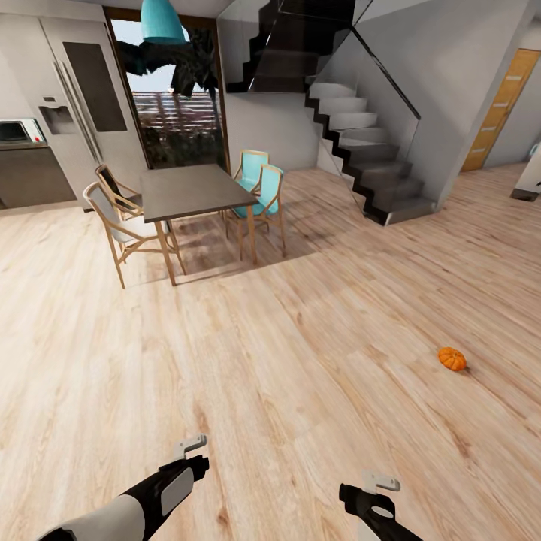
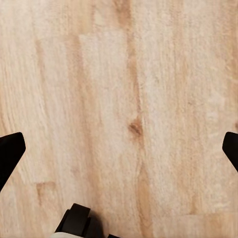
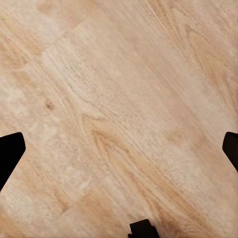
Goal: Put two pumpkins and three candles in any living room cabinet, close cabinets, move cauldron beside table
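One small orange ribbed pumpkin (image 1: 452, 358) lies alone on the wooden floor, ahead and to the right of my arms. My left gripper (image 1: 192, 448) hangs low over bare floorboards at the lower left. My right gripper (image 1: 379, 483) hangs at the lower right, well short of the pumpkin. In the left wrist view the left gripper (image 2: 119, 148) has its dark fingertips (image 2: 10, 148) spread wide with only floor between them. The right gripper (image 3: 119, 148) looks the same, open and holding nothing. The candles, cabinet and cauldron are out of view.
A grey dining table (image 1: 191, 189) with wooden chairs, two of them teal (image 1: 259, 188), stands ahead left. A dark staircase (image 1: 361, 150) with a glass side rises at the back right. A fridge (image 1: 83, 98) and a kitchen counter sit far left. Open floor lies between me and the pumpkin.
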